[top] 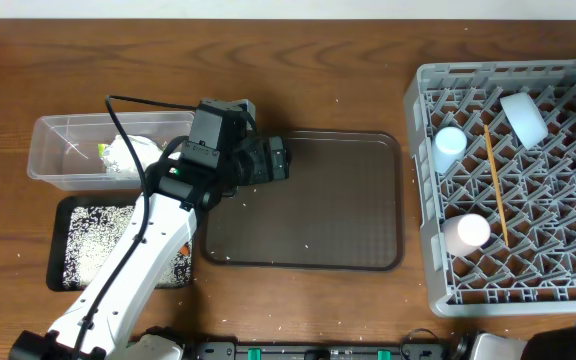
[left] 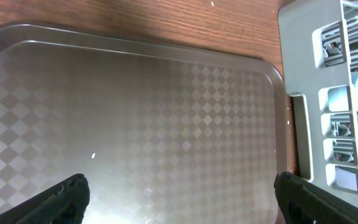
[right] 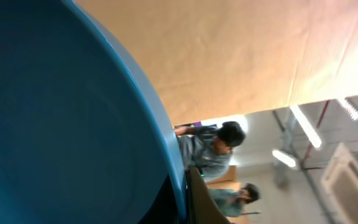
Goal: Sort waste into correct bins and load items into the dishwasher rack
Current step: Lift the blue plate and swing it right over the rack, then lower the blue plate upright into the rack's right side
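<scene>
- Our left gripper (left: 182, 202) hangs spread and empty over the tray (left: 135, 93), awaiting work.
- Our right gripper (right: 184, 194) clenches the plate (right: 55, 124) by its rim, likely for slotting into the rack (top: 508, 180).

The table (top: 268, 60) is viewed from straight above by the overhead camera, with the brown serving tray (top: 303, 200) in the middle and the dishwasher rack (top: 513, 170) at the right. That tray (left: 135, 124) and the rack's left wall (left: 303, 50) are shared by the left wrist view, taken close above and faced rightward. The right wrist view is tilted upward, very near the blue plate (right: 55, 124), with the ceiling (right: 229, 50) beyond.
</scene>
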Motion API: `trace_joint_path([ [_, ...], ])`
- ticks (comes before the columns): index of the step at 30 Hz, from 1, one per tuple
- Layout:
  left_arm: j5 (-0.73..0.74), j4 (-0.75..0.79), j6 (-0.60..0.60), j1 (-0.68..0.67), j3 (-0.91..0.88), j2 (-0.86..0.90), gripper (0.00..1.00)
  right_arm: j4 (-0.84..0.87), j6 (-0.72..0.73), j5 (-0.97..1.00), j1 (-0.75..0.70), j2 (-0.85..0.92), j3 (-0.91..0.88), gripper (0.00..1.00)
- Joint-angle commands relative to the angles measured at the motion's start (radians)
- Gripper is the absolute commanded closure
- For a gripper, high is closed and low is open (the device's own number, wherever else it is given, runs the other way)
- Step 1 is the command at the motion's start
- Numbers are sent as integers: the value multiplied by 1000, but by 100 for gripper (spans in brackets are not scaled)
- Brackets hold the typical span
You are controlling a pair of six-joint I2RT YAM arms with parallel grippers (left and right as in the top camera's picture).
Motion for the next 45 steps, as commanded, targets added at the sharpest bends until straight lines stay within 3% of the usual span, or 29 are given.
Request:
trace_joint_path([
  [1,-9,-2,8,-2,12,-14,2,-4,-32,64,-10,2,-51,99],
  [15,-9,-2,8,-2,12,-14,2,87,31,-34,32,2,-356,99],
  [39,-9,-2,8,-2,12,-14,2,87,98,-200,172,2,-372,99],
  [45,-9,-2,8,-2,12,-14,2,87,99,-326,224,2,-372,83],
])
